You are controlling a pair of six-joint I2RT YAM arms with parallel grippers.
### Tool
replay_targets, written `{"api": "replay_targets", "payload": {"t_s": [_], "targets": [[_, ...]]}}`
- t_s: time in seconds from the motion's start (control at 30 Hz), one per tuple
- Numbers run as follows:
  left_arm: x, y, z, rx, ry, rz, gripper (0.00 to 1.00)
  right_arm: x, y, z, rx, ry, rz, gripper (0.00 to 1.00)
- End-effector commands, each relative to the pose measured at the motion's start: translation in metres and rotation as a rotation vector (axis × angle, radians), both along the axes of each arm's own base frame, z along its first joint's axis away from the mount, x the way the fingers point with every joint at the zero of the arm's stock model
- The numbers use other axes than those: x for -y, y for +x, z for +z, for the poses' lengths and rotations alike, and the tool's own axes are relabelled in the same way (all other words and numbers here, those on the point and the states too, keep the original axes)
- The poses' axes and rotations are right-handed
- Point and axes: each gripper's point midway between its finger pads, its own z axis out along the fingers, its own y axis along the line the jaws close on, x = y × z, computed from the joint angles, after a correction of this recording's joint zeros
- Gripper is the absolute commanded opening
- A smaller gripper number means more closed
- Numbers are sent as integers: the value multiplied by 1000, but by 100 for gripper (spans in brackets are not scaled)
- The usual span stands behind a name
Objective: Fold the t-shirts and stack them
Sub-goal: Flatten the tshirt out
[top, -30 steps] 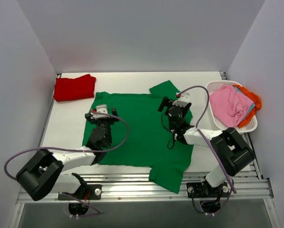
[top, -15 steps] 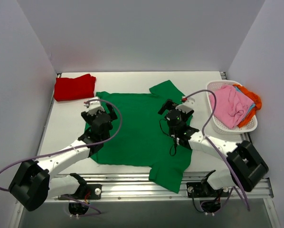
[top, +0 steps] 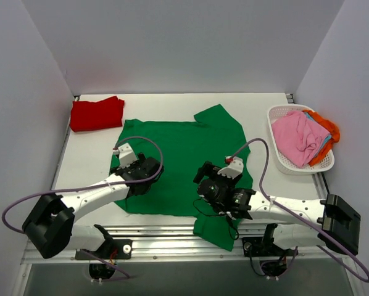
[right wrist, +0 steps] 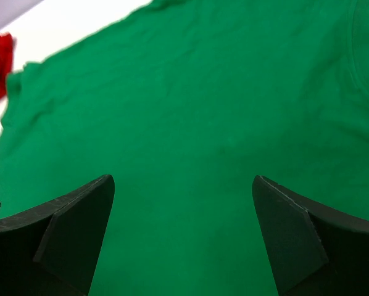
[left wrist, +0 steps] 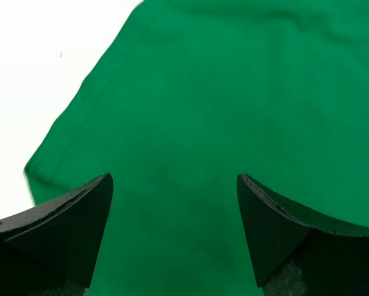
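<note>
Green tee (top: 184,148) flat on bench (top: 86,157); both jaws wide, empty.
Risk: pinching one layer near the bench's front edge bunches it.

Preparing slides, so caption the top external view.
Left gripper and right gripper, both open, over the spread green t-shirt; red t-shirt far left, basket right.

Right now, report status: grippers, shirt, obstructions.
Left gripper and right gripper open, empty, over green t-shirt. Shirt spread flat, not yet folded. Nothing lying on it; red t-shirt far left, basket right.
</note>
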Motion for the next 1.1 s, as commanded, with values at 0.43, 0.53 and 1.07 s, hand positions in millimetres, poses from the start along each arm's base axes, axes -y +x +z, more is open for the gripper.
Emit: {"api": "replay_targets", "payload": {"t_s": [0.43,0.53,1.07], "targets": [[-11,-89,-15,-87,100,241,87,-20,-48,-12,-17,27,154,91],[-23,-100,-24,-98,68,266,87,-20,-52,-7,-10,47,178,90],[-36,-86,-38,-111,40,301,88,-6,-57,0,13,65,211,91]]}}
